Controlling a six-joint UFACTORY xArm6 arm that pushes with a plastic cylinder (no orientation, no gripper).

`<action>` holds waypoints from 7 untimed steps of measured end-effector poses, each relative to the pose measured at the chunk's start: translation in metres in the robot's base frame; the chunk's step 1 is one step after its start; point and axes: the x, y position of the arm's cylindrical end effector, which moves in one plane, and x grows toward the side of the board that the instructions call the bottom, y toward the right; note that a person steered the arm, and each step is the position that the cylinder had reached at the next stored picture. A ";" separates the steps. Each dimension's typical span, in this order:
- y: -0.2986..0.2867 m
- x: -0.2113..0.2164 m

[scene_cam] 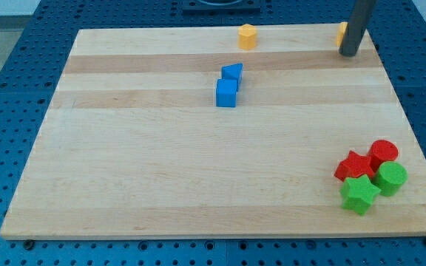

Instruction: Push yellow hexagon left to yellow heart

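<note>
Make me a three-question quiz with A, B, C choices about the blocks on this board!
1. Where are the red and green blocks? A top left; B bottom right; C centre.
2. How many blue blocks? A one; B two; C four.
3. My tip is: A beside a yellow block; B among the green blocks; C on a blue block.

Answers: 1 B, the red blocks and green blocks cluster at the board's bottom right. 2 B, two blue blocks touch. 3 A, my tip stands against the half-hidden yellow block, far right of the other yellow block.
</note>
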 end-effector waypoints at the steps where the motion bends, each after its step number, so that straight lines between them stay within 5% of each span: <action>1: 0.000 -0.016; 3: 0.000 -0.027; 7: -0.271 0.002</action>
